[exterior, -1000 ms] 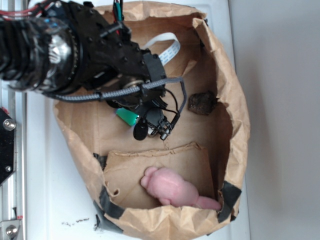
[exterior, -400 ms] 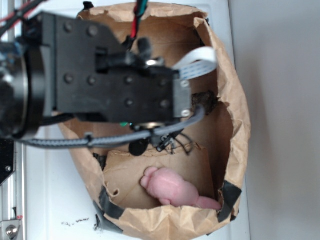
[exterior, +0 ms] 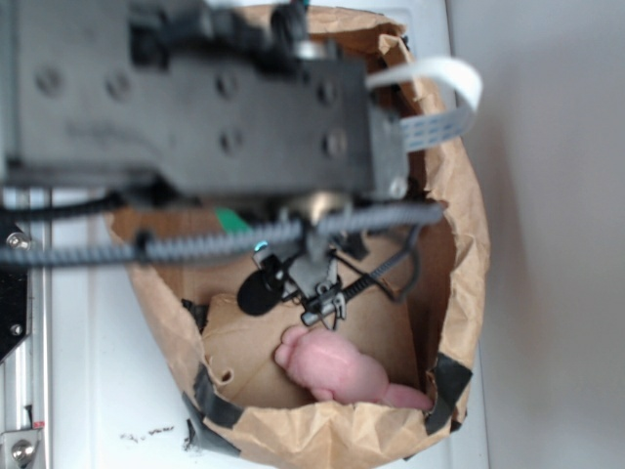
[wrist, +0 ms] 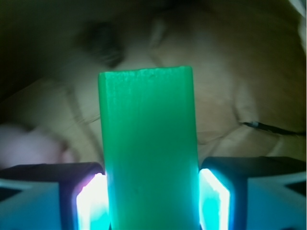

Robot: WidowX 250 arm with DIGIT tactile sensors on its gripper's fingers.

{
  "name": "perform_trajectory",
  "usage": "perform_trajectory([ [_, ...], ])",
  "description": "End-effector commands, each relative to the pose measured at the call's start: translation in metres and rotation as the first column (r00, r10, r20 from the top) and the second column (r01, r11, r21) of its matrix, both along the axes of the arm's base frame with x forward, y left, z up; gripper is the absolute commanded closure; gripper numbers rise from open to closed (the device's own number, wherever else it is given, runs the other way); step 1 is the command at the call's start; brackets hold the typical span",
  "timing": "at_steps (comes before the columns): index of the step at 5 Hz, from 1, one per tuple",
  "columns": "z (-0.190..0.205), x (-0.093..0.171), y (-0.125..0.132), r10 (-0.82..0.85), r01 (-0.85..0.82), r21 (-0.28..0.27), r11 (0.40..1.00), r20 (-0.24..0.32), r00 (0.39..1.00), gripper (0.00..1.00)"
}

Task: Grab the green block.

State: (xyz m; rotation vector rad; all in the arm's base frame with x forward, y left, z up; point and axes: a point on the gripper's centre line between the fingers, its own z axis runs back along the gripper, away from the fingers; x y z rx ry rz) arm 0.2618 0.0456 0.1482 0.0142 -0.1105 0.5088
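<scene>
Exterior view: the robot arm [exterior: 195, 107] fills the upper half of the frame, out of focus, hanging over an open brown paper bag [exterior: 459, 195] that lies on a white tabletop [exterior: 98, 391]. Only a sliver of the green block [exterior: 231, 219] shows beneath the arm's body, just beside a braided cable [exterior: 244, 239]. The gripper itself is hidden by the wrist housing here, so its state cannot be read from this angle. Below the arm, on the bag's floor, lies a pink plush toy [exterior: 337, 369], well clear of the block. A white ribbon cable [exterior: 435, 83] loops out past the arm toward the bag's wall.

Wrist view: the gripper [wrist: 152, 199] is clamped on the green block [wrist: 149, 143], which stands upright between the two pads and reaches away from the camera; both pads [wrist: 91, 201] glow with green light reflected from its faces. Past the block's far end, the bag floor is blurred; the plush is a pale pink smear off to one side.

The grasp appears made. The risks, as judged from here: the block's smooth faces could let it slide or pivot between the pads if the arm jolts, and the loose cables could snag the bag's crumpled rim on the way out.
</scene>
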Motion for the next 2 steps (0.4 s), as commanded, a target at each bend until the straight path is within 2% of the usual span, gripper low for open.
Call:
perform_trajectory([
  [1,0.0340,-0.0076,0.0193,-0.123,0.123,0.003,0.992,0.098,0.988,1.00],
  [2,0.0292,-0.0081,0.0151,-0.096,0.091,0.037,0.995,0.147,0.985,1.00],
])
